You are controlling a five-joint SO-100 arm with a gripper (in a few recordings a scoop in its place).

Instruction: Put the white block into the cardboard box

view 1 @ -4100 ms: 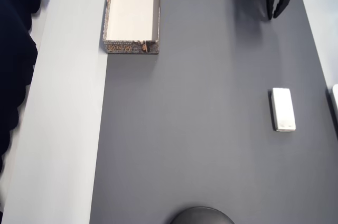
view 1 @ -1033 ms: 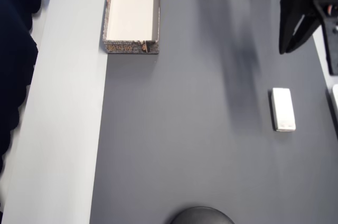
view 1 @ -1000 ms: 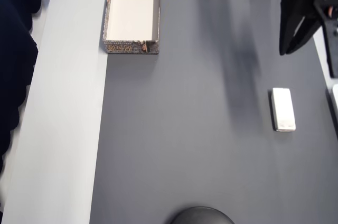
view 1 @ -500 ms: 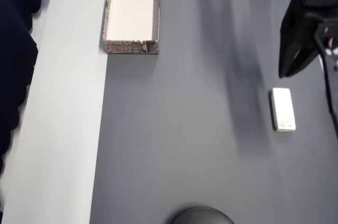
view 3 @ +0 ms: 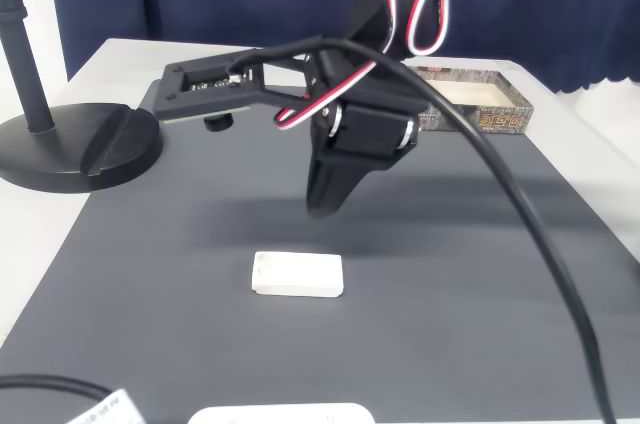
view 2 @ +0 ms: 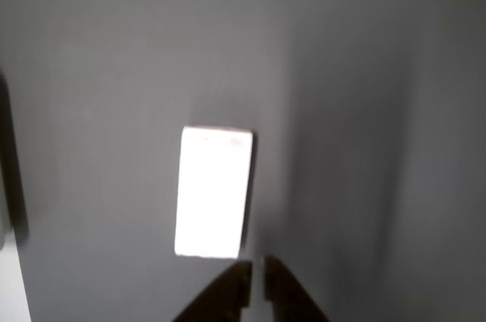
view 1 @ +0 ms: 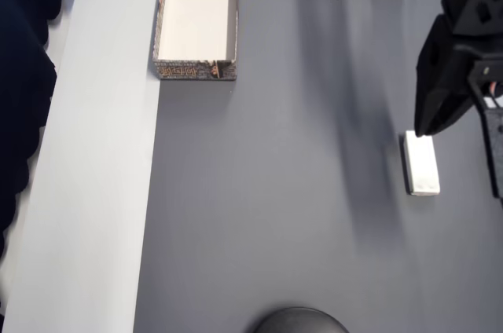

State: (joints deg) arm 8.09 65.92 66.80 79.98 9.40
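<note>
The gripper (view 2: 256, 280) hangs just above one end of the white block (view 1: 421, 163), jaws almost closed and empty; the cardboard box (view 1: 197, 19) stands well apart.

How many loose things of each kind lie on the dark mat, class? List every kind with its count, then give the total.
white block: 1
cardboard box: 1
Total: 2
</note>
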